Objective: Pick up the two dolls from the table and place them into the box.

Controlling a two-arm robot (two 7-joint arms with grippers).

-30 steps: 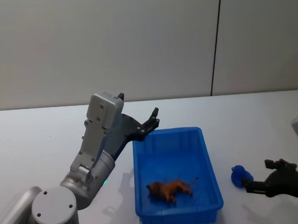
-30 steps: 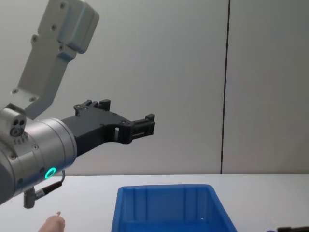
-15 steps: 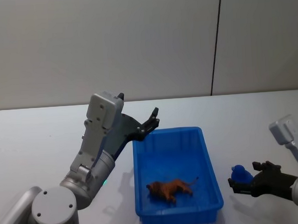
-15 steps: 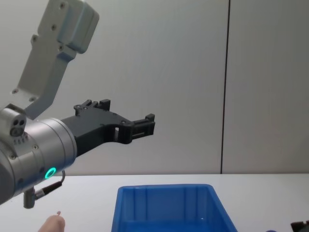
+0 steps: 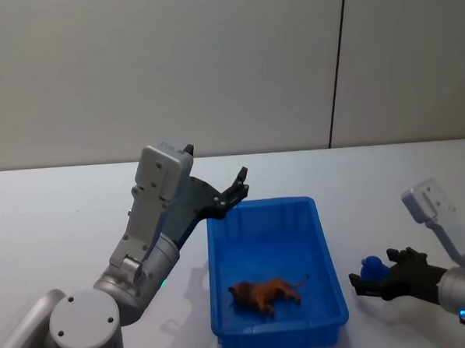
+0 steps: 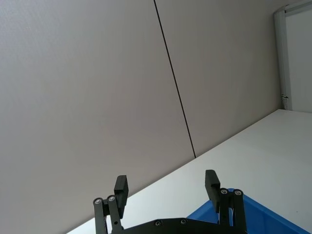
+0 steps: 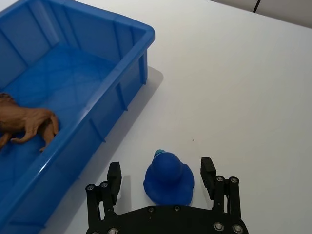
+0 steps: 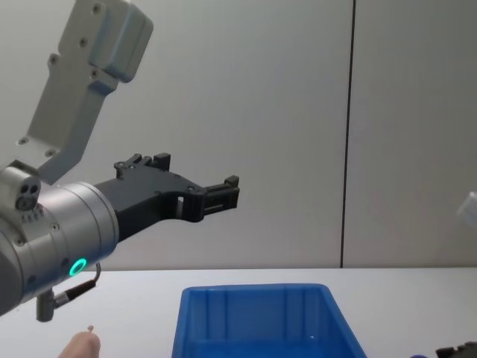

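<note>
The blue box (image 5: pixel 257 205) stands on the white table (image 5: pixel 63 222). A reddish-brown toy lion lies on its floor, also seen in the right wrist view (image 7: pixel 24 119). Right of the box a small blue duck toy (image 5: pixel 370 266) sits on the table. My right gripper (image 5: pixel 369 274) is low at it, open, with a finger on either side of the duck (image 7: pixel 168 178) and not closed on it. My left gripper (image 5: pixel 241 181) hangs open and empty in the air above the box's far left corner. A peach-pink rounded tip (image 8: pixel 80 344) shows low in the chest view.
A grey wall with a dark vertical seam (image 5: pixel 336 67) stands behind the table. White tabletop stretches to the right of the box (image 7: pixel 243 73) and behind it.
My right arm has moved left toward the box, bringing its open fingers around the blue duck. The left arm, the box and the brown toy lion have not moved.
</note>
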